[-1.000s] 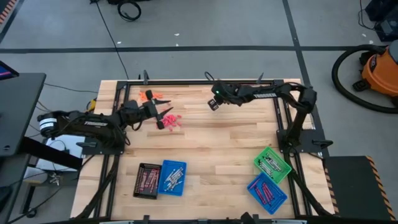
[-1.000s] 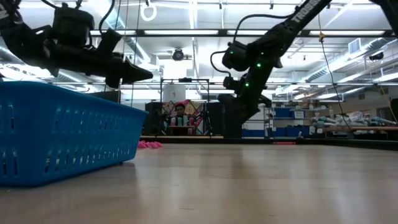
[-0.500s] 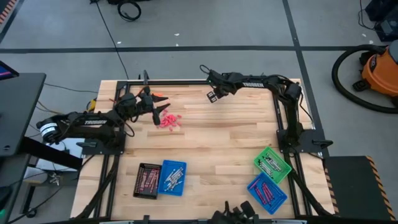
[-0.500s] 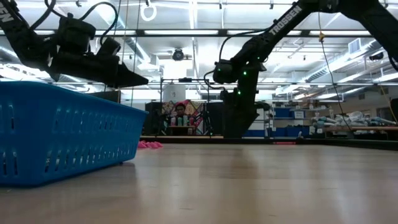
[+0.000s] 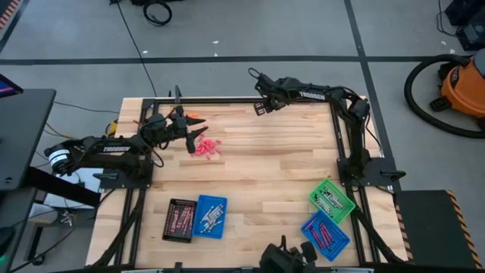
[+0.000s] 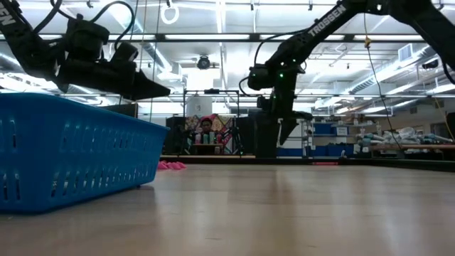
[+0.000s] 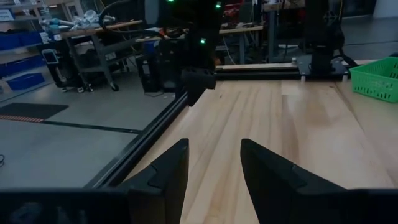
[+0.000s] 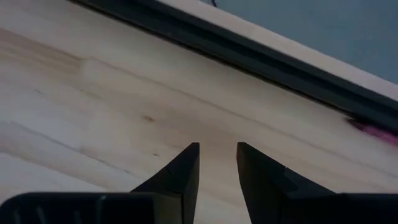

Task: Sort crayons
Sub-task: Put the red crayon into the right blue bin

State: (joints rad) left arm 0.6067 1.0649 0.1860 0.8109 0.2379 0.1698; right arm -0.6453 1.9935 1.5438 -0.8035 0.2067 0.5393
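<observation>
A small heap of red-pink crayons lies on the bare wood at the far left; in the low view it shows as a pink heap. A few orange crayons lie beyond it, partly under my left arm. My left gripper hovers level well above the heap's far-left side, open and with nothing in it. My right gripper hangs over the table's far edge, pointing steeply down, open over bare wood. A pink crayon end shows by the edge rail.
A black tray and a blue tray with crayons stand near the front left. A green tray and another blue tray stand at the front right. A black rail runs along the far edge.
My right gripper has gone toward the table's far edge, kept its height and tipped more steeply down. My left gripper has barely shifted, rolling slightly, then kept still. Neither has opened or shut. The crayons lie as before.
</observation>
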